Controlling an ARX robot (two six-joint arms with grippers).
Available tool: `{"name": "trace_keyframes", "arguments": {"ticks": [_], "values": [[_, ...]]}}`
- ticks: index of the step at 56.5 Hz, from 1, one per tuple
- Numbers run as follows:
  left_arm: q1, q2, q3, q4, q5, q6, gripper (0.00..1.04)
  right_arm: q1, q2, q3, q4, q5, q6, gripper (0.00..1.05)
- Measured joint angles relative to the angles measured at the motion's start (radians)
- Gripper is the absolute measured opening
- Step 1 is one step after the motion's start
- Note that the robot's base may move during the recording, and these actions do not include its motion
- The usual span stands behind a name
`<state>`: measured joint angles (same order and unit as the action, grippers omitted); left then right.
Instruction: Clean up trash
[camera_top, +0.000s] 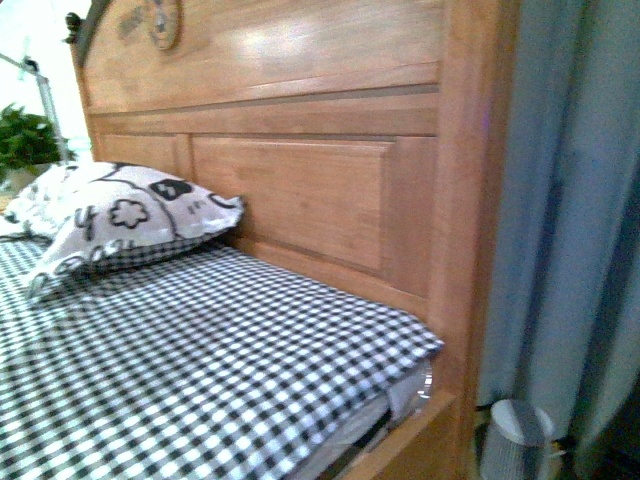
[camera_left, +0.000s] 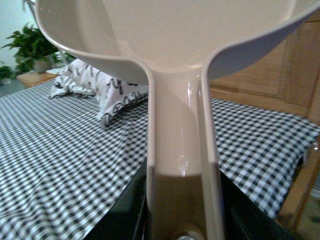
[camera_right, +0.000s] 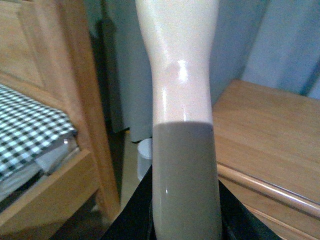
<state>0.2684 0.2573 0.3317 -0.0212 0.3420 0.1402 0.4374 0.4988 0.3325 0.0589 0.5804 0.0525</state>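
The trash is out of view in all three frames. My left gripper (camera_left: 182, 227) is shut on the stem of a beige dustpan (camera_left: 170, 35), whose wide scoop is held above the black-and-white checked bed (camera_left: 65, 150). My right gripper (camera_right: 185, 225) is shut on the brush handle (camera_right: 182, 115), a smooth beige and grey shaft that fills the middle of the right wrist view. That arm is off the bed's side, between the bed frame and a bedside cabinet. Neither arm shows in the front view.
A black-and-white patterned pillow (camera_top: 130, 220) lies at the wooden headboard (camera_top: 300, 150). The bed's checked cover (camera_top: 200, 360) ends at its corner (camera_top: 420, 345). A blue curtain (camera_top: 570, 200) and a small white bin (camera_top: 512, 440) stand on the right. A wooden bedside cabinet (camera_right: 270, 135) is beside the right arm. A potted plant (camera_top: 25, 140) is far left.
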Motion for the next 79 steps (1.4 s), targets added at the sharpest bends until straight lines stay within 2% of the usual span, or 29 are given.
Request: {"name": "trace_keyframes", "arguments": {"ticks": [62,65,69,79], "values": [[0.001,0.0,-0.004,0.001,0.001,-0.003,0.27,0.002,-0.001,0.001,-0.001,0.0,0.0,0.18],[0.003,0.018,0.031,-0.102,-0.008,-0.011,0.27,0.002,-0.001,0.001,-0.001,-0.001,0.0,0.18],[0.032,0.065,0.086,-0.228,0.04,0.004,0.27,0.002,0.0,0.001,-0.001,-0.001,0.0,0.18],[0.035,0.253,0.149,-0.216,0.164,0.182,0.27,0.002,0.0,0.001,-0.001,-0.001,0.0,0.18]]}}
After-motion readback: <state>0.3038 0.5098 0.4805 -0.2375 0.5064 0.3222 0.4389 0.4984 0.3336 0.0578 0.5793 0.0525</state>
